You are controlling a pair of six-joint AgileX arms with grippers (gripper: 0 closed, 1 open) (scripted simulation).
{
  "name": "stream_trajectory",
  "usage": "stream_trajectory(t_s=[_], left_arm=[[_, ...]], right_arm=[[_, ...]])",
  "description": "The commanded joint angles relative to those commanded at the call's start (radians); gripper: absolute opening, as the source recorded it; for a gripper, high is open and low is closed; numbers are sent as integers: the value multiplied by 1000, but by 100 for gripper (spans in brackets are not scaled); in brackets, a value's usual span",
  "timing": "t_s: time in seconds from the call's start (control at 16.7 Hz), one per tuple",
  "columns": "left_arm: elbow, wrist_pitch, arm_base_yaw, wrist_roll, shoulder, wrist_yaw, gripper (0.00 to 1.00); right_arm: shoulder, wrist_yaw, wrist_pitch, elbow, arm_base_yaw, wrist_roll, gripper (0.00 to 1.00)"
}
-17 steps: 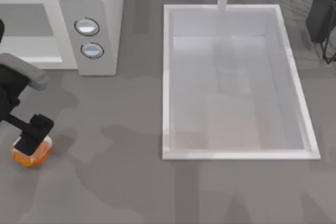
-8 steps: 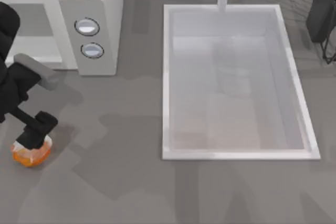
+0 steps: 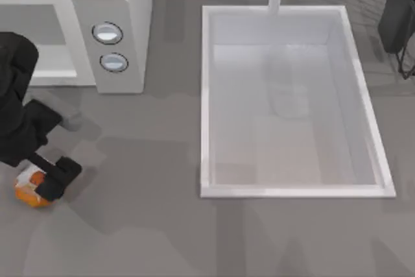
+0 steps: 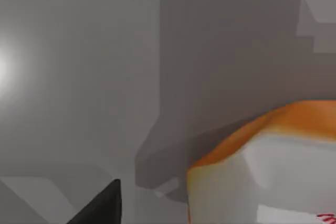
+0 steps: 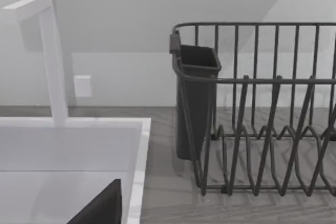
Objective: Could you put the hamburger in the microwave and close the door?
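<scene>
Reaching down at the top view's lower left, our left tool (image 3: 54, 183) sits over the hamburger (image 3: 28, 189), grip state we cannot tell; next we must secure it and lift toward the microwave (image 3: 123, 4).

The top view looks straight down on the table (image 3: 149, 225), taking in the microwave (image 3: 123, 4) at its left rear, the sink (image 3: 292, 102) in the middle and a dark dish rack (image 3: 399, 17) at the right edge. The left wrist view sits very close above the tabletop, looking past one dark fingertip (image 4: 100, 205) at the hamburger (image 4: 268, 171), which the top view also has, under the left gripper (image 3: 55, 180). The right wrist view looks level across the sink's rim (image 5: 137, 161) to the faucet (image 5: 52, 56) and rack (image 5: 252, 108), both shared with the top view.
</scene>
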Motion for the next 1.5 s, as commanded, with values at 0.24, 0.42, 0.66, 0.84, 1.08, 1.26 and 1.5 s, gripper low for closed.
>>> stream_trajectory(t_s=[0.24, 0.42, 0.66, 0.84, 1.08, 1.26, 1.5], left_arm=[[-50, 99, 1, 2, 60, 0, 100], [-51, 100, 1, 2, 60, 0, 100], [-51, 100, 1, 2, 60, 0, 70], [-51, 100, 1, 2, 60, 0, 47], [-51, 100, 1, 2, 60, 0, 17], [-51, 100, 1, 2, 60, 0, 0], [-51, 100, 1, 2, 60, 0, 0]], right_arm=[[0, 0, 0, 0, 0, 0, 100], [0, 0, 0, 0, 0, 0, 100], [0, 0, 0, 0, 0, 0, 100], [0, 0, 0, 0, 0, 0, 100], [0, 0, 0, 0, 0, 0, 100], [0, 0, 0, 0, 0, 0, 100], [0, 0, 0, 0, 0, 0, 100]])
